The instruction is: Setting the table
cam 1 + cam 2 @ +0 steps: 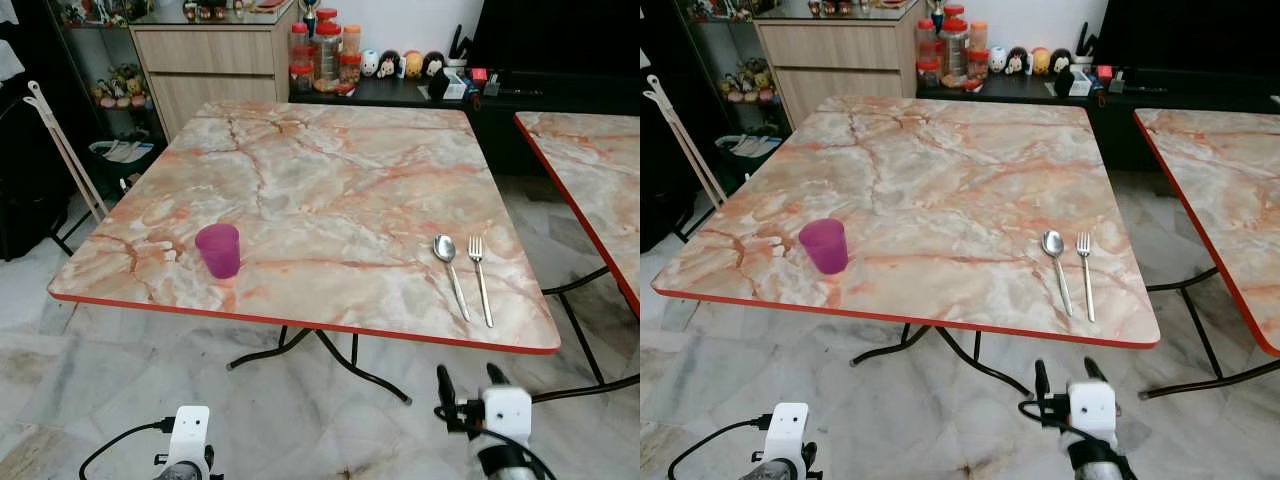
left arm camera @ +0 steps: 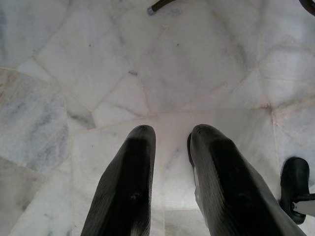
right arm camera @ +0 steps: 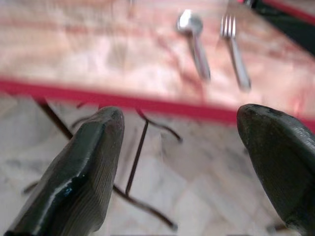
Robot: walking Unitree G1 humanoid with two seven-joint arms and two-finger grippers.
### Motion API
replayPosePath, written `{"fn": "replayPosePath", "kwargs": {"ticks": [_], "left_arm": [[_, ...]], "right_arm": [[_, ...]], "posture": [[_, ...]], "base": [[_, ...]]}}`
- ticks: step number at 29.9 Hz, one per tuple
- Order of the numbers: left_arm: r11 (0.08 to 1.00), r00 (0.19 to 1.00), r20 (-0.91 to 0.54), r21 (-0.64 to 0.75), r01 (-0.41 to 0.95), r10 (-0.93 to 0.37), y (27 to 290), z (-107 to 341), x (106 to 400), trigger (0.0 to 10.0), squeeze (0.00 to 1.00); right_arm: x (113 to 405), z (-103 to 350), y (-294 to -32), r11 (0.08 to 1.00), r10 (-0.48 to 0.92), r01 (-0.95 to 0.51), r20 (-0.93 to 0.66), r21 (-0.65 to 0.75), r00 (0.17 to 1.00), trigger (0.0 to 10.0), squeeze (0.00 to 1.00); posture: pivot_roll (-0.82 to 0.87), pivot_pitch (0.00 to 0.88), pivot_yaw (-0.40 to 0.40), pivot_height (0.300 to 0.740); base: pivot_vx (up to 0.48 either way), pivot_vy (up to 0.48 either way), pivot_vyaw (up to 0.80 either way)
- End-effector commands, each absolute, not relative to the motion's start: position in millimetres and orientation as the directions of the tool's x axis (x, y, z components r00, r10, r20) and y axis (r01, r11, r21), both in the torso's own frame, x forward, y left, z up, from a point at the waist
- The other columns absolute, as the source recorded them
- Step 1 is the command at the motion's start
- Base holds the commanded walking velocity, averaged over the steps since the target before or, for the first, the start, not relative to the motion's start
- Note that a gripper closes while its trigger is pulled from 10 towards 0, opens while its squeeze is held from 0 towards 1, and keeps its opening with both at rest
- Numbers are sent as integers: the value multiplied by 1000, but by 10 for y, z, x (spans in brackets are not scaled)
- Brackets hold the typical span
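A purple plastic cup stands upright near the front left edge of the marble-patterned table. A metal spoon and fork lie side by side near the front right edge, handles toward me. My right gripper is about level with the table top in front of that edge, open and holding nothing. In the right wrist view the gripper faces the red table rim, with the spoon and fork beyond it. My left gripper points down at the floor, its fingers close together and holding nothing.
A second marble table stands close on the right, with a narrow gap between the two. Black metal legs spread under the near table. At the back are a wooden cabinet, jars and a dark low shelf. A white folded stand leans at the left.
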State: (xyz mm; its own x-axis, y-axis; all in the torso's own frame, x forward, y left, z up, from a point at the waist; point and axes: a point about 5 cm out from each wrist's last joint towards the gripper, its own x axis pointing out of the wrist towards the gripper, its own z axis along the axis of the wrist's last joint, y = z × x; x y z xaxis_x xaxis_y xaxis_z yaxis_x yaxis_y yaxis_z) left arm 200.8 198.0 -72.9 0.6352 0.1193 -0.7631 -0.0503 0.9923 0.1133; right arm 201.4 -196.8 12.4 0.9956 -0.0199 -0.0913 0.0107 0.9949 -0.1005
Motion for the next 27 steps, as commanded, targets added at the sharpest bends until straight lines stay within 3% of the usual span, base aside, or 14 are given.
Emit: {"fn": "replayPosePath", "kwargs": {"ticks": [1, 7, 11, 18, 27], "left_arm": [[992, 625, -772, 119, -37, 116, 1985, -732, 2008, 10000, 0], [993, 628, -770, 115, -37, 112, 1972, -731, 2011, 10000, 0], [994, 636, -765, 106, -38, 105, 1958, -723, 2029, 10000, 0], [995, 638, -764, 101, -22, 92, 1913, -711, 2066, 10000, 0], [994, 646, -757, 100, -37, 100, 1915, -684, 2116, 10000, 0]], "right_arm": [[2111, 225, -1909, 996, -9, 4, -60, -83, 998, 10000, 0], [2306, 381, -1875, 997, -23, 22, -12, -71, 1000, 10000, 0], [2508, 367, -1964, 992, -126, 124, -60, -35, 990, 10000, 0], [2755, 431, -1922, 988, -151, 149, -62, -34, 987, 10000, 0], [3073, 580, -1645, 998, -55, 55, -40, -6, 998, 10000, 0]], "posture": [[-55, 0, 13, 740], [-52, 0, 11, 740], [-62, 0, 22, 740], [-61, 0, 20, 740], [-56, 0, 18, 740]], "base": [[0, 0, 0], [0, 0, 0], [0, 0, 0], [0, 0, 0], [0, 0, 0]]}}
